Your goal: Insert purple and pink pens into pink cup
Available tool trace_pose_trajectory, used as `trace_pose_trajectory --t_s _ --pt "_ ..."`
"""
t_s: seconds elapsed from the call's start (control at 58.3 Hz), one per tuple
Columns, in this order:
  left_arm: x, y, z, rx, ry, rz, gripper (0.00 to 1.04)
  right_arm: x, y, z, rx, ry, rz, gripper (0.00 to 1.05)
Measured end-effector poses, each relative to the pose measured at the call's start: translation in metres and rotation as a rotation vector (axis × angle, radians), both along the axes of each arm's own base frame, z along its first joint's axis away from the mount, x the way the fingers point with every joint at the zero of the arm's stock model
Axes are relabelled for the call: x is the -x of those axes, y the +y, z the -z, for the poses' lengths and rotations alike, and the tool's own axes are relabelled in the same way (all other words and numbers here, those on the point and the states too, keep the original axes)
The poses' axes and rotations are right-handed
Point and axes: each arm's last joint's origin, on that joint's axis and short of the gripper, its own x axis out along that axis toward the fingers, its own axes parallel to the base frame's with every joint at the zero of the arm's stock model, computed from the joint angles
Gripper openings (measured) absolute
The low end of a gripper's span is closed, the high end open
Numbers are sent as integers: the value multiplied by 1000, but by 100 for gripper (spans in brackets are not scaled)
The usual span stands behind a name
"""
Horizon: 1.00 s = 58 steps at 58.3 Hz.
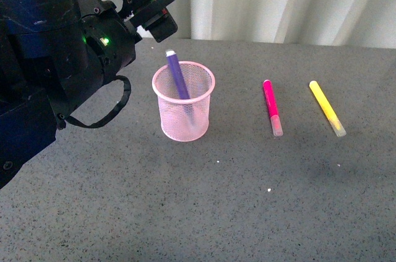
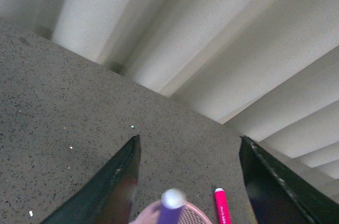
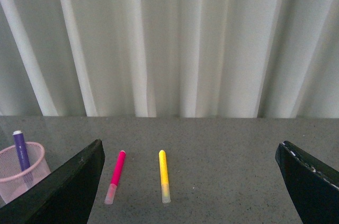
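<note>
Gaping wide with nothing between its fingers, left gripper (image 1: 159,9) sits at upper left of the front view, its far side hard to make out against the black left arm (image 1: 55,57) filling that edge. Right gripper (image 3: 190,160): likewise spread and empty, out of the front view. Purple pen (image 1: 179,79): leaning inside pink cup (image 1: 167,119), centre-left; its top is blurred and the cup is cut off at the left wrist view's lower edge. Pink pen (image 1: 272,107): flat on the grey table (image 1: 216,200), centre-right, well apart from the cup. Yellow marker (image 1: 327,108): further right. Curtain (image 1: 278,2): across the top.
</note>
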Motion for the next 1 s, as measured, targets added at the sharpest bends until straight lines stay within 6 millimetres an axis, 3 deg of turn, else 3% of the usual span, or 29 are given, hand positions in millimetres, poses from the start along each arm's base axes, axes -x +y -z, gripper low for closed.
trace_pose_trajectory --t_s 0.206,0.36,0.583,0.755,0.995 --pt "1 5 0 -1 4 -6 100 0 0 0 0 0 0 98" --pt "3 18 -12 4 32 36 98 0 0 0 0 0 0 98" --pt "13 63 -62 -66 87 149 98 0 0 0 0 0 0 98" --pt "51 106 -88 -147 180 243 98 0 0 0 0 0 0 98" --pt "106 168 -98 -270 232 243 98 0 0 0 0 0 0 98"
